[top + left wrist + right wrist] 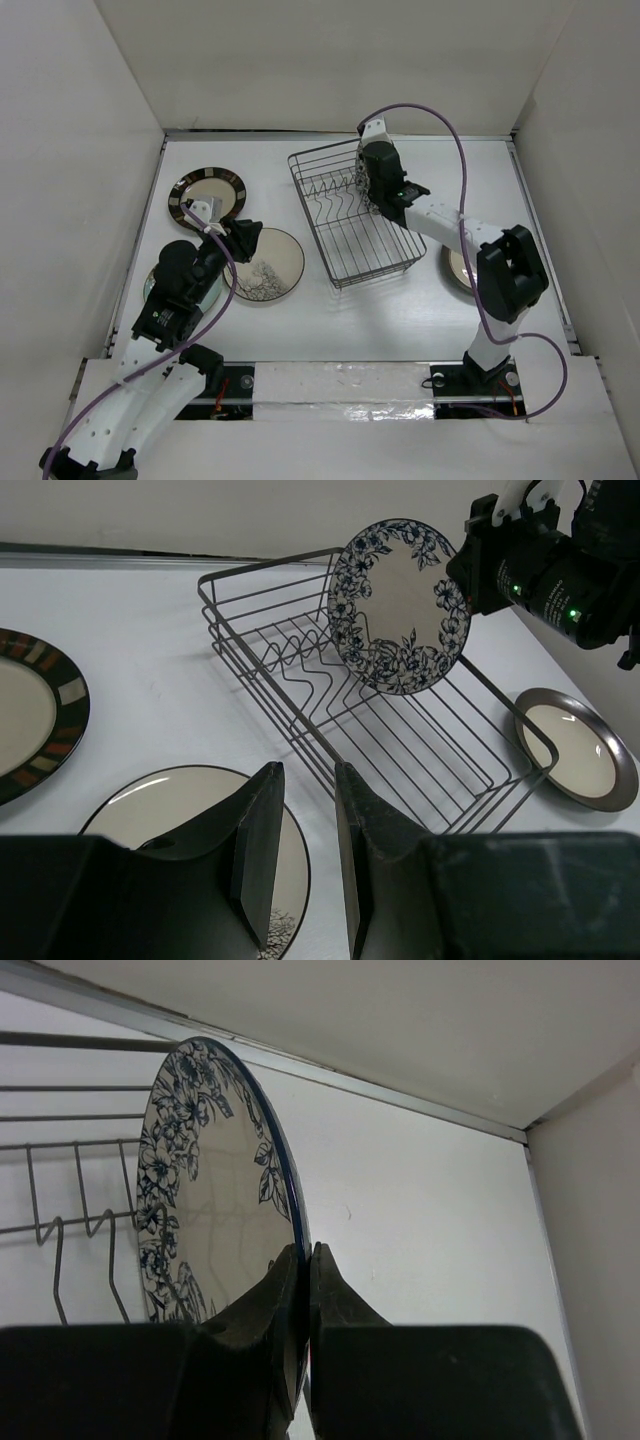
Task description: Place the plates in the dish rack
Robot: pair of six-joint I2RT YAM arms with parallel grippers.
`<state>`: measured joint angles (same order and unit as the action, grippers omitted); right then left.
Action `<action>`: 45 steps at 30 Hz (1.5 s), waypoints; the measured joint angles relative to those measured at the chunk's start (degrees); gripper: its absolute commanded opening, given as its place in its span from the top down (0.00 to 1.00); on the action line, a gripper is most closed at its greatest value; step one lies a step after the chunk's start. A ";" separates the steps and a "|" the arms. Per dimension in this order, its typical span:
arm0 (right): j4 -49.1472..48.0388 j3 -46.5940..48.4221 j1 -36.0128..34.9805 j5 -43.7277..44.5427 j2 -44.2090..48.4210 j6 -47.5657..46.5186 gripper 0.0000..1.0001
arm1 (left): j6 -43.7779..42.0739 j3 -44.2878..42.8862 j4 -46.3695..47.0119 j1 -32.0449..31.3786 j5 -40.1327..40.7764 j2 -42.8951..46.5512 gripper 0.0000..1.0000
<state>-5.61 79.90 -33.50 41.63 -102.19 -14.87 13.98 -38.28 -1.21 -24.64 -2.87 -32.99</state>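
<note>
My right gripper (303, 1258) is clamped on the rim of the blue floral plate (190, 1180), which stands on edge toward the upper left of the right wrist view, over the dish rack (352, 215) at the overhead view's upper centre. I cannot tell whether its lower edge touches the wires. My left gripper (305, 775) holds nothing, its jaws a narrow gap apart above the tree plate (270, 265), left of centre.
</note>
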 measured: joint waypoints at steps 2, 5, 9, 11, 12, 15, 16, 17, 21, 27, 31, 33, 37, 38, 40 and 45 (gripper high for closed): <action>-1.09 -0.35 -0.55 0.90 -0.31 -0.17 0.93 | 0.00 0.00 0.00 0.00 -0.02 -0.04 0.76; -2.75 -1.20 -0.83 2.03 -0.28 -0.42 0.79 | 0.00 0.00 -0.02 0.00 0.02 -0.11 0.76; -6.14 -1.97 -1.09 4.20 -0.22 -0.76 0.50 | 0.00 0.00 -0.04 0.00 0.00 -0.28 0.75; -7.17 -1.99 -1.05 5.05 0.09 -0.72 0.40 | 0.00 0.00 -0.07 0.00 0.04 -0.28 0.75; -7.30 -1.99 -1.01 5.22 0.28 -0.48 0.36 | 0.00 0.00 -0.07 0.00 0.02 -0.28 0.75; -6.47 -1.97 -1.09 5.09 1.86 0.83 0.25 | 0.00 0.00 -0.09 0.00 0.04 -0.31 0.75; -6.27 -1.97 -1.11 4.96 2.62 1.31 0.24 | 0.00 0.00 -0.11 0.00 0.09 -0.31 0.75; -5.95 -1.97 -1.14 4.63 3.58 1.88 0.23 | 0.00 0.00 -0.11 0.00 0.15 -0.26 0.75; -3.08 -1.95 -2.40 3.41 9.35 5.64 0.34 | 0.02 0.00 -0.15 0.00 0.70 -0.13 0.75; -0.85 -3.15 -14.62 -0.44 18.62 16.57 1.00 | 0.96 0.00 -0.37 0.00 4.37 1.14 0.80; -0.94 -2.99 -28.59 -0.72 17.27 23.43 1.00 | 2.93 0.00 -0.37 0.00 8.09 2.10 0.94; -0.44 -1.62 -35.23 -0.59 12.87 26.69 1.00 | 3.63 -0.13 -0.74 0.00 9.42 2.34 1.00; 3.15 -1.46 -41.88 -1.99 5.18 34.67 1.00 | 4.55 -0.37 -1.79 0.00 11.06 3.89 1.00; 3.41 -2.23 -42.36 -2.60 4.42 36.52 1.00 | 4.68 -0.37 -1.97 0.00 11.30 4.55 1.00; 3.82 -5.75 -42.73 -4.74 3.98 42.36 1.00 | 4.98 -0.37 -2.14 0.00 11.67 6.45 1.00; 2.40 -8.90 -43.10 -7.74 0.98 57.57 0.87 | 5.31 -0.83 -2.01 0.00 13.40 11.80 0.92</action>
<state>-3.20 71.00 -76.60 33.89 -101.21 42.70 19.29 -39.11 -3.22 -24.64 10.52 -21.19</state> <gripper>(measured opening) 0.055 0.025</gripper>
